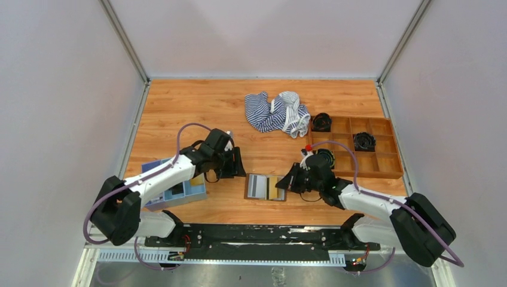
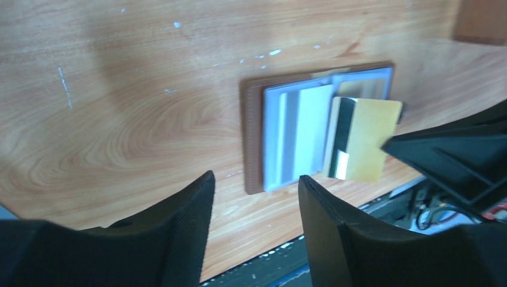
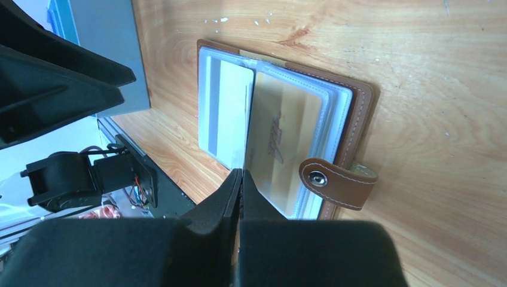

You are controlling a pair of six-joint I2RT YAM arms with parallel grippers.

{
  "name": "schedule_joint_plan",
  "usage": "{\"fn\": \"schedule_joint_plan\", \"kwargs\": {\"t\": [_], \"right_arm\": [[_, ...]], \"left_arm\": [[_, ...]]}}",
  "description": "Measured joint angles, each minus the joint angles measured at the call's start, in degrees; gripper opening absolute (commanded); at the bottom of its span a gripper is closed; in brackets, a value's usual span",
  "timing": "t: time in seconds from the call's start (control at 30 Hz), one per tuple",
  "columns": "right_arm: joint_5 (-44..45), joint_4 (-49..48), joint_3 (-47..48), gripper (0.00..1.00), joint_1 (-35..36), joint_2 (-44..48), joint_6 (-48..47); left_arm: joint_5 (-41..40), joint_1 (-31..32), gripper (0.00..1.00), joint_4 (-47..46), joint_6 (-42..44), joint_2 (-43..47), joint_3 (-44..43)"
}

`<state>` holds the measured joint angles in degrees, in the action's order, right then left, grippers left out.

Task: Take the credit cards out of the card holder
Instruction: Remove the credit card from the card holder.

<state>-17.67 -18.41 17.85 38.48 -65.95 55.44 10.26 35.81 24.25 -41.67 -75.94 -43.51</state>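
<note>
step: drawing gold card (image 2: 362, 140) from card holder (image 2: 252, 137) | right gripper (image 3: 240, 179) clamped on card's edge, card tilted over holder | left gripper (image 2: 256, 182) jaws apart, empty, holder just ahead | next: lift card clear, set aside; grey card (image 2: 308, 137) not yet pulled

wooden table (image 1: 191, 107), striped cloth (image 1: 276, 112) bunched at far side, brown compartment box (image 1: 373, 174) at right with black round pieces (image 1: 363, 141) inside, light-blue tray (image 1: 194, 188) near left

Bright, even overhead light, soft shadows on orange-brown wooden surface (image 1: 197, 107), left wrist view slightly blurred, glare on stripe of yellowish-gold flat rectangular card (image 2: 367, 140), black right tool (image 3: 240, 179) near lens, out of focus.
</note>
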Motion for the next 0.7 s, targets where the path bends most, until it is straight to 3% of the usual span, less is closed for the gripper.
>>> {"fn": "schedule_joint_plan", "kwargs": {"t": [0.27,0.7], "right_arm": [[-0.31,0.26,-0.13,0.00,-0.02,3.17,-0.81],[-1.66,0.22,0.50,0.00,-0.02,7.69,-0.90]], "left_arm": [[3.91,0.00,0.71,0.09,0.13,2.01,-1.79],[14.12,0.00,0.89,-11.34,-2.56,4.39,2.67]]}}
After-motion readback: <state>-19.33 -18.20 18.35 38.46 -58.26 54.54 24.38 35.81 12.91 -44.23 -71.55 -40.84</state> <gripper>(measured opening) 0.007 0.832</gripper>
